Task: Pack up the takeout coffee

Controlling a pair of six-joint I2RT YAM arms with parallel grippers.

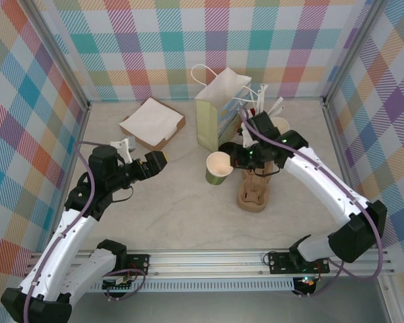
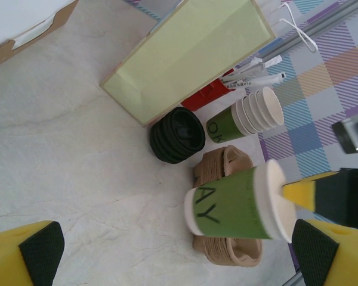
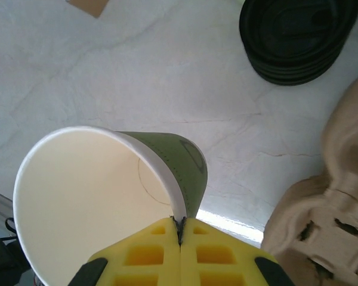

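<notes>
Plaid walls in pastel checks close in a pale marbled tabletop (image 1: 182, 208). At the far centre stands a pale green paper bag (image 1: 219, 114), with a flat cardboard box (image 1: 153, 122) to its left. Right of centre lies a stack of brown pulp carriers (image 1: 254, 192). Just left of that stack is the takeout coffee cup (image 1: 219, 168), olive-green outside and cream inside, with its mouth open and nothing in it. Its base is clear of the table. Just beyond the carriers, the left wrist view shows a pile of black lids (image 2: 178, 134) and a nested stack of spare green cups (image 2: 247, 116).

The right gripper (image 3: 180, 229) is pinched tight on the cup's right-hand rim, one finger inside the wall and one outside. The left gripper (image 1: 145, 156) hangs at the left, well apart from the cup, its fingers spread wide and holding nothing.

Empty, the cup is likely very light. Its thin paper wall should buckle under a hard squeeze, and the coated surface may slip. The rolled rim looks like the stiffest part, so a rim pinch is a sound hold. A grip across the body would need gentle pressure, taken high up near the rim.
</notes>
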